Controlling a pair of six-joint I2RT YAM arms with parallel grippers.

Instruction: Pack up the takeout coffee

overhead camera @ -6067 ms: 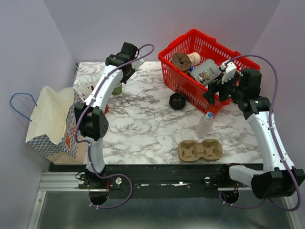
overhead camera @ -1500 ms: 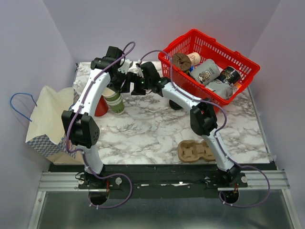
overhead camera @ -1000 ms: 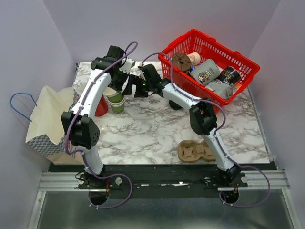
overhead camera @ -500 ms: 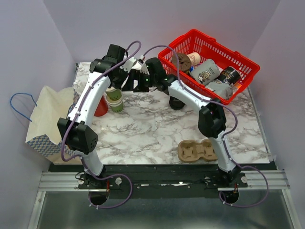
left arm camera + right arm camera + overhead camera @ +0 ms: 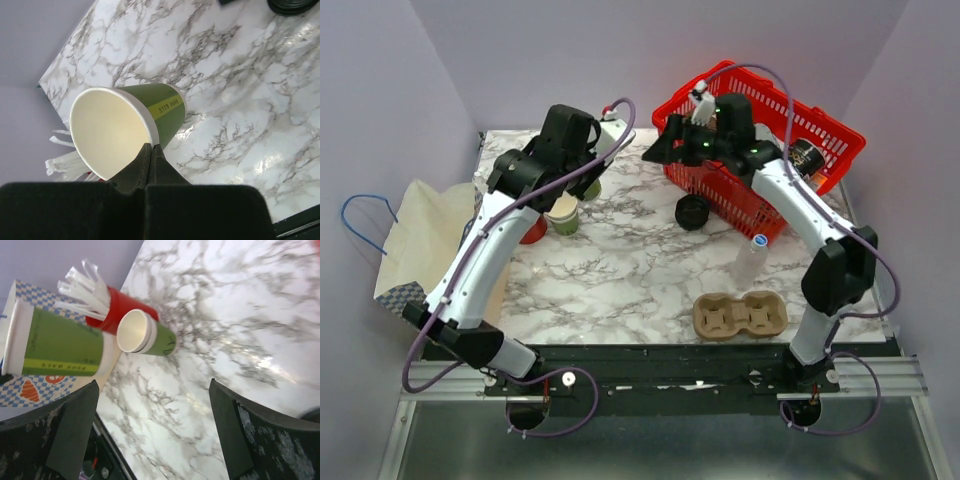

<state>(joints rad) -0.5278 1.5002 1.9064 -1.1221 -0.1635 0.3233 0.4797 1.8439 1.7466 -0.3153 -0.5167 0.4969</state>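
Observation:
My left gripper (image 5: 151, 146) is shut on the rim of an olive-green paper cup (image 5: 165, 107), one finger inside the cream interior and one outside. The cup hangs tilted above the table (image 5: 588, 188), with the left gripper (image 5: 588, 172) over it, and shows lying sideways in the right wrist view (image 5: 60, 347). A nested stack of similar green cups (image 5: 563, 212) stands on the marble below (image 5: 150, 337). No green cup has a lid. A round black lid (image 5: 692, 212) lies by the basket. My right gripper (image 5: 660, 148) is open and empty above the table (image 5: 154, 382).
A red cup (image 5: 530, 230) with straws stands left of the green cups. A paper bag (image 5: 420, 260) sits off the table's left edge. The red basket (image 5: 720, 70) holds several items at the back right. A clear bottle (image 5: 750, 258) and a cardboard cup carrier (image 5: 740, 315) stand near the front.
My right gripper has pulled back from the cups toward the basket. My left gripper has lifted one green cup up and right, leaving the others on the table.

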